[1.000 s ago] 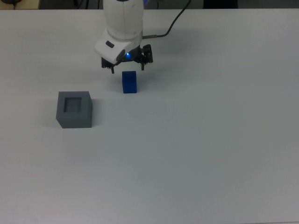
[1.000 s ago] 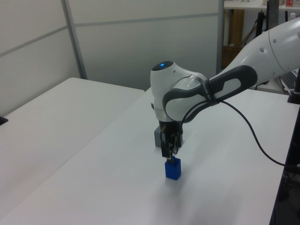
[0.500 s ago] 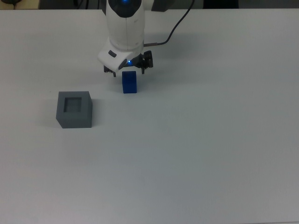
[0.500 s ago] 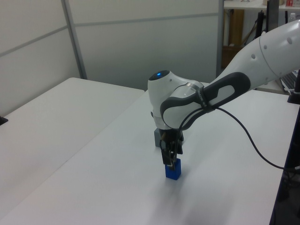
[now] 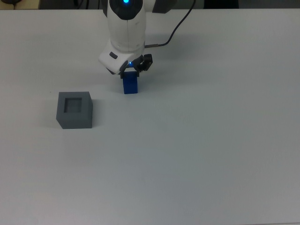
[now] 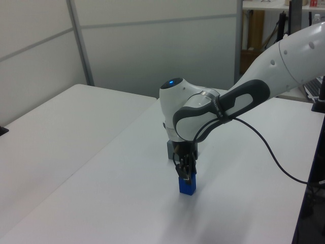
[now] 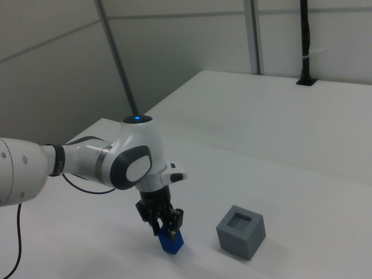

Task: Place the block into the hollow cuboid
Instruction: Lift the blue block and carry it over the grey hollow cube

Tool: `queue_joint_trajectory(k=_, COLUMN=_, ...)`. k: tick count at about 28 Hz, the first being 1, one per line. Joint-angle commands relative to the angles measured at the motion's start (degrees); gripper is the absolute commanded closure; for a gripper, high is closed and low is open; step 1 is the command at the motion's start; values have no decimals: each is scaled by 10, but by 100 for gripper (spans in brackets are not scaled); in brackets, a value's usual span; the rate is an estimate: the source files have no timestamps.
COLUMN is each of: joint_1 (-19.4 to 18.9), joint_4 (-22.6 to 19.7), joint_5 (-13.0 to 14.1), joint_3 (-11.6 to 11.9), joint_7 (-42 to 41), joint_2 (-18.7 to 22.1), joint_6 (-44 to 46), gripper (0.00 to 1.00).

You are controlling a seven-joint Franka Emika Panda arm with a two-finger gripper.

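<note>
The dark-blue block (image 5: 130, 85) stands upright on the white table, also seen in the left view (image 6: 187, 186) and the right view (image 7: 172, 244). My gripper (image 5: 131, 72) is lowered straight over it, half closed, with one finger against each side of the block's top part (image 7: 165, 228). The block still rests on the table. The grey hollow cuboid (image 5: 74, 109) sits apart on the top view's left, its square recess facing up and holding nothing (image 7: 240, 231). In the left view the arm hides most of the hollow cuboid (image 6: 170, 149).
The white table (image 5: 197, 150) stretches wide around both objects. A black cable (image 5: 174, 24) runs from the arm toward the table's far edge. Grey partition walls (image 6: 152, 46) and a second white table (image 7: 279, 116) stand behind the work area.
The gripper has come down from just above the block until its fingers straddle the block's top. The block and the cuboid have not moved.
</note>
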State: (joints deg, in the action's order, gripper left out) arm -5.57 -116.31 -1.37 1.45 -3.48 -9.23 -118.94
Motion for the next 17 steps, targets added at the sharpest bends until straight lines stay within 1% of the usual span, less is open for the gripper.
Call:
queue_joint_trajectory(k=1, joint_1=-6, joint_4=1, joint_5=-9, joint_3=1, joint_7=6, joint_2=-1, joint_6=-9, gripper=100)
queue_joint_trajectory(k=3, joint_1=-5, joint_4=2, joint_5=-9, joint_3=1, joint_7=6, joint_2=-1, joint_6=-7, gripper=100)
queue_joint_trajectory(k=8, joint_1=-1, joint_4=30, joint_5=-7, joint_3=1, joint_7=9, joint_2=-1, joint_6=-1, gripper=100)
queue_joint_trajectory(k=9, joint_1=2, joint_4=43, joint_5=-7, joint_3=2, joint_7=9, joint_2=-1, joint_6=3, gripper=100)
queue_joint_trajectory(k=13, joint_1=11, joint_4=74, joint_5=-3, joint_3=6, joint_7=8, joint_2=-1, joint_6=26, gripper=100)
queue_joint_trajectory(k=14, joint_1=16, joint_4=91, joint_5=-1, joint_3=7, joint_7=8, joint_2=-1, joint_6=36, gripper=100)
queue_joint_trajectory(k=17, joint_1=31, joint_4=114, joint_5=0, joint_3=8, joint_7=8, joint_2=-1, joint_6=44, gripper=100)
